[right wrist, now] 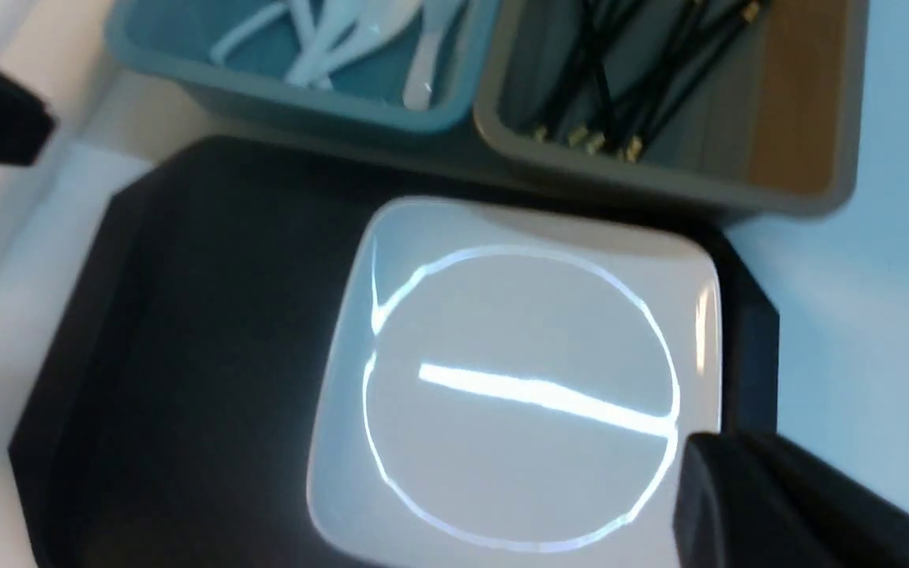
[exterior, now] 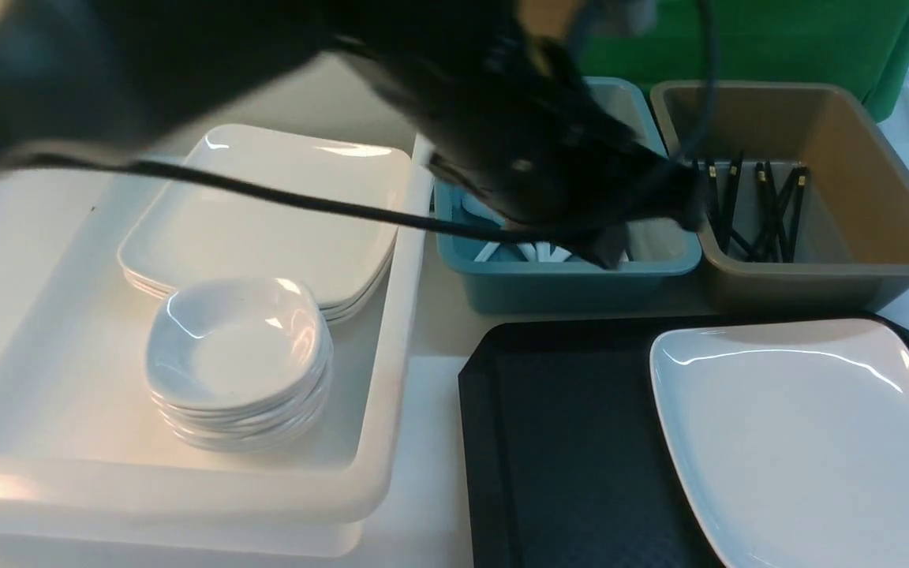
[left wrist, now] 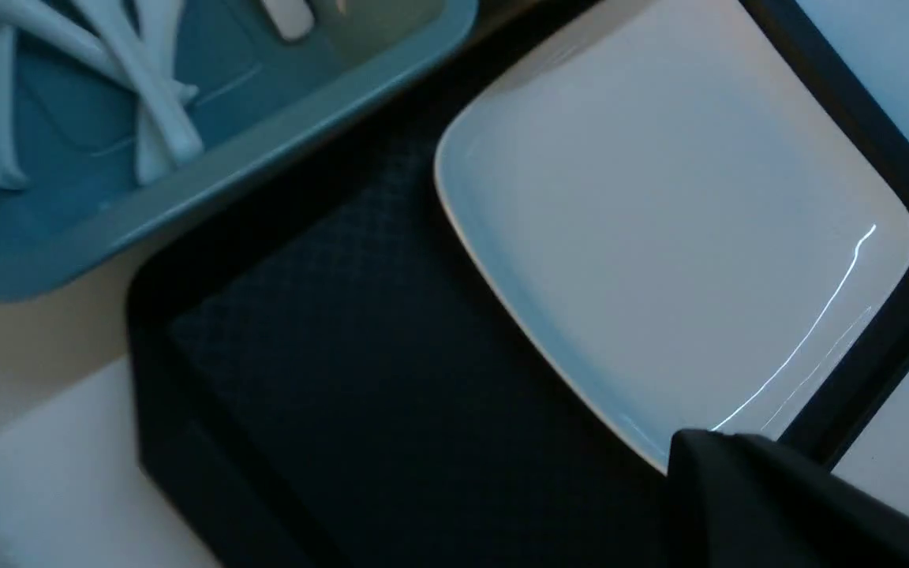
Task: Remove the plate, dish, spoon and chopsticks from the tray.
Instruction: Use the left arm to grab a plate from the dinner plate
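- The large glossy white squarish plate lay flat on the right half of the black crosshatch-textured plastic tray. It was the only tableware seen on the tray, and the tray's left half was bare.
- Handling, as judged: glazed ceramic, so stiff, fairly heavy, slick under the pads and liable to chip if dropped. The rim was shallow and sat low against the tray.
- Best hold, as judged: the raised edge facing the tray's bare left half, where a finger had room to slip under. The plate's right edge sat close to the tray's rim and looked cramped.
- The left claw was a dark blur beyond the tray's far rim, over the teal plastic bin of white spoons. It was clenched, with nothing seen in it.
- The right claw hung above the plate near the tray's right rim, clenched and empty.
- Black gold-banded chopsticks lay in the brown bin beyond the tray's far right corner.
- Hard to make out: the blurred arm hid much of the teal bin. The tray's near edge and the plate's near-right corner were cut off in the front view. Each wrist view showed only one dark finger.
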### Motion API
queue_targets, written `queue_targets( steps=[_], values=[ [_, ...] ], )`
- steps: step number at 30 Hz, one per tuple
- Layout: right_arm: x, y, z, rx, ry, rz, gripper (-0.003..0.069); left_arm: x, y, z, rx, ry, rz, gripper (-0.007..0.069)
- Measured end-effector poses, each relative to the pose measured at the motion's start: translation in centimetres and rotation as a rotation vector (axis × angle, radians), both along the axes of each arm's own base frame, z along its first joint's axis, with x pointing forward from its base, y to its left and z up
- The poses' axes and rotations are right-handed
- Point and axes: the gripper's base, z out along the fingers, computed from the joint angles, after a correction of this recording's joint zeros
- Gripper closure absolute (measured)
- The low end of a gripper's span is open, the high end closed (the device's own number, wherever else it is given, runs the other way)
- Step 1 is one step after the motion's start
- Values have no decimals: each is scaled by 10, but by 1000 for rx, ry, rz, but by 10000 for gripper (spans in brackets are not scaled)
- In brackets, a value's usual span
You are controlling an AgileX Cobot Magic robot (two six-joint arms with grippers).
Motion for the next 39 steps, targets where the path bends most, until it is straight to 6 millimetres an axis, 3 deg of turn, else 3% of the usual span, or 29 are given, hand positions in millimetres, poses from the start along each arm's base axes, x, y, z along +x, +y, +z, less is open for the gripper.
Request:
queue_targets(
  steps=[6, 10, 14, 19, 25, 34, 39],
  values=[
    [-12, -1, -50, 22, 141, -35, 622, 34, -41, -51, 22, 104, -9, 553],
    [-9, -1, -82, 36, 222, -55, 622, 51, -57, -83, 34, 100, -16, 421],
    [-7, -2, -94, 40, 235, -63, 622, 63, -68, -115, 31, 79, -12, 277],
    [-5, -2, -93, 41, 187, -69, 622, 76, -77, -152, 39, 39, -17, 153],
    [-3, -1, -92, 59, 171, -67, 622, 85, -83, -176, 25, 6, -2, 127],
    [-3, 2, -91, 74, 167, -42, 622, 89, -88, -192, -14, 7, 24, 127],
    [-3, 2, -91, 76, 155, -42, 622, 89, -90, -198, -22, 20, 29, 197]
  ],
)
